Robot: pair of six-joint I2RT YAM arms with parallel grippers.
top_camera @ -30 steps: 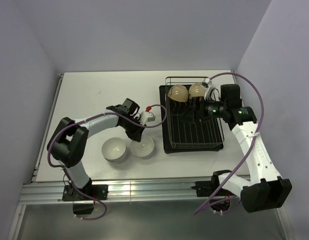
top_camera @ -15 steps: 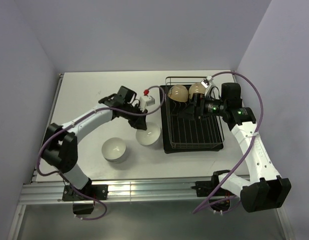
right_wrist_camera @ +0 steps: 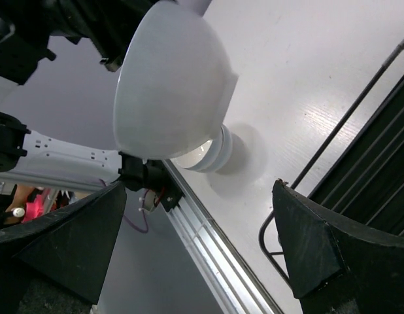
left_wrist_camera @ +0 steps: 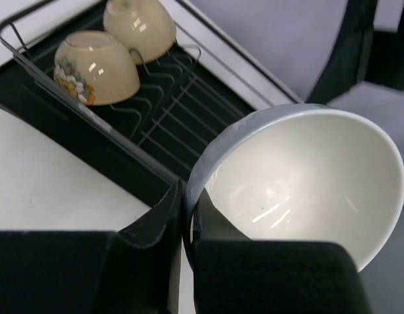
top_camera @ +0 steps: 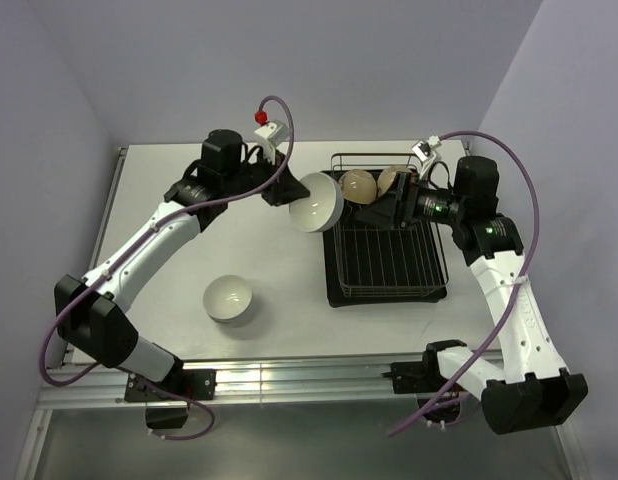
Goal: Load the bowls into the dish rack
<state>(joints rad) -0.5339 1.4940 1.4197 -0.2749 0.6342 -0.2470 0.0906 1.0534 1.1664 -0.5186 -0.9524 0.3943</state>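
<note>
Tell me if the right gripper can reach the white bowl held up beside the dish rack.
Probably yes: the open right gripper faces the glossy white round bowl directly, and nothing shows between them.

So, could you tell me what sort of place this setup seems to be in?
Probably a robotics lab test cell, not a kitchen: a white table boxed in by plain walls, an aluminium rail along its near edge, and a wire dish rack standing on it.
</note>
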